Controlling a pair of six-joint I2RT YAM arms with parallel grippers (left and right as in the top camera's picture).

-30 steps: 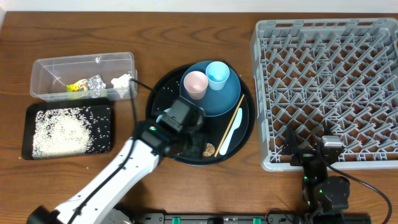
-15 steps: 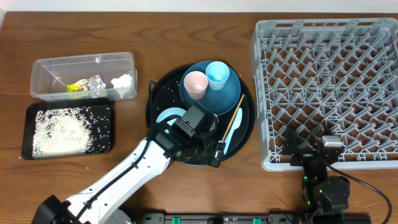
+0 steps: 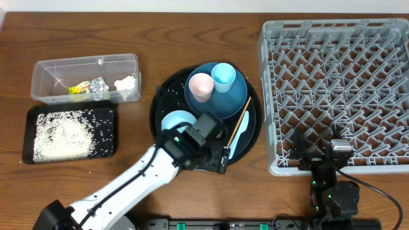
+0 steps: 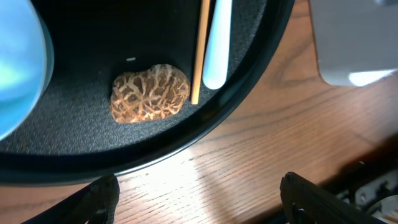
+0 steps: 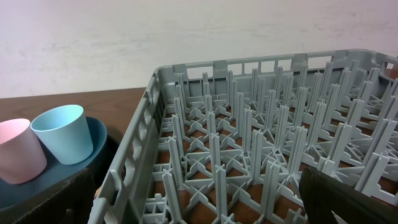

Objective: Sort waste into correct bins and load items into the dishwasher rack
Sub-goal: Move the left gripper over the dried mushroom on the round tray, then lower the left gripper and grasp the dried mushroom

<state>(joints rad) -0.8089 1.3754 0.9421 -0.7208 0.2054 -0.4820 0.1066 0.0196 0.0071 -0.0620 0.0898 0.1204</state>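
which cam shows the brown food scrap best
The left wrist view: the brown food scrap lies unobstructed on the round black tray, beside the wooden chopstick. Overhead, the left gripper covers it; the right wrist view does not include it.

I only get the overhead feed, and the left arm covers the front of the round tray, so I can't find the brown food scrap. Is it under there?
Observer: Yes. The left wrist view shows the brown scrap lying on the round black tray, close to its front rim.
Operator: Is anything crowding it?
Observer: The wooden chopstick ends right at the scrap's edge, touching it or nearly so. The white knife lies just past the chopstick.
Operator: Is the gripper around the scrap?
Observer: No. The left gripper is open and shows against the bare table, short of the tray's rim, with nothing between its jaws.
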